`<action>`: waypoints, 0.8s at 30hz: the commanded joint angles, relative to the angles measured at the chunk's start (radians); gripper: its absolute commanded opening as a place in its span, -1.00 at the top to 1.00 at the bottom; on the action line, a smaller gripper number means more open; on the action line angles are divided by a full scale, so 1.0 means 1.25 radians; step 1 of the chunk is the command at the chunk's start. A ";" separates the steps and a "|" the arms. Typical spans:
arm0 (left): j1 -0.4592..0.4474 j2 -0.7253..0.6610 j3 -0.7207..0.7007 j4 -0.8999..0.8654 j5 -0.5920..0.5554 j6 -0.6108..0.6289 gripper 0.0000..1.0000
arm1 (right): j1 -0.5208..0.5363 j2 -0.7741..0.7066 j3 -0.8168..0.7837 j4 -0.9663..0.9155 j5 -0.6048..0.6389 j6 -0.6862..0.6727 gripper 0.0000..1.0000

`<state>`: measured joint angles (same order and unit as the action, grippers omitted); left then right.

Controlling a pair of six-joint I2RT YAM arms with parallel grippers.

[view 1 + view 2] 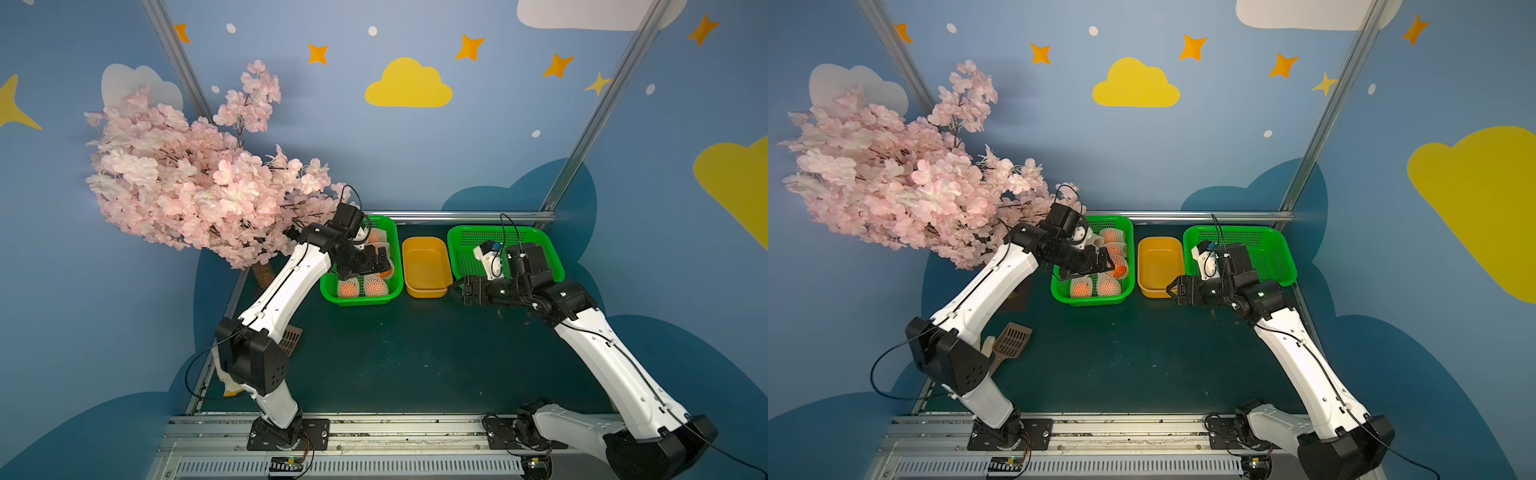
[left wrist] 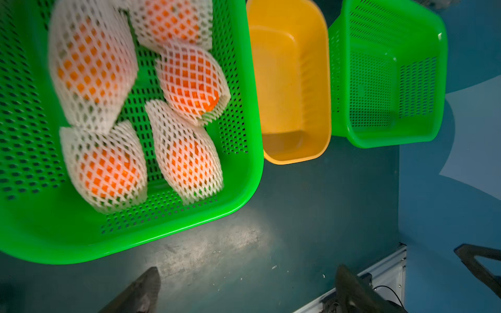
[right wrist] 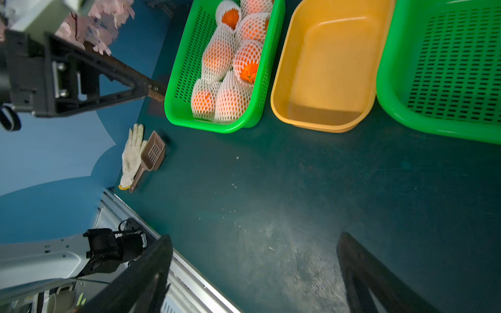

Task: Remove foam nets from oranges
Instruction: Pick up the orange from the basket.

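Since none of the foam nets (image 2: 187, 160) is off yet, the task looks barely begun. The oranges (image 3: 217, 58) all sit sleeved in the left green basket (image 1: 361, 300), five or so countable (more may hide under the arm).

Left gripper (image 1: 380, 266) hovers right above that basket's middle, jaws wide apart, holding nothing. Right gripper (image 1: 455, 289) is also spread wide and empty. It sits by the near corner of the yellow tub (image 1: 426, 266), just in front of the empty green basket (image 1: 465, 241), well apart from the fruit.

Key relation: the fruit lies directly below the left gripper, so the left arm is clearly nearer; the right would have to cross the tub. Nets lie mostly lengthwise along the basket, long axis running near-to-far, open ends toward the short walls. One netted orange (image 2: 189, 78) shows bare peel at its end.

My guess: left drops to pinch one across its width, then right grabs the loose net end.
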<state>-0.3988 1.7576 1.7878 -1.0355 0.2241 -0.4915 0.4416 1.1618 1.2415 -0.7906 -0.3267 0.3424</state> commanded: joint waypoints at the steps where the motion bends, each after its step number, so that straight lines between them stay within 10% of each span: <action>1: 0.009 0.083 0.061 -0.037 0.031 -0.043 -0.99 | 0.012 0.014 0.040 -0.045 -0.018 -0.018 -0.87; 24: 0.038 0.447 0.280 -0.131 -0.036 -0.101 -0.90 | 0.035 -0.043 0.003 -0.091 -0.022 -0.031 -0.87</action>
<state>-0.3447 2.2913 2.1151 -1.1721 0.1864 -0.6060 0.4808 1.1156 1.2572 -0.8970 -0.3424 0.3103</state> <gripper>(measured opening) 0.952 0.937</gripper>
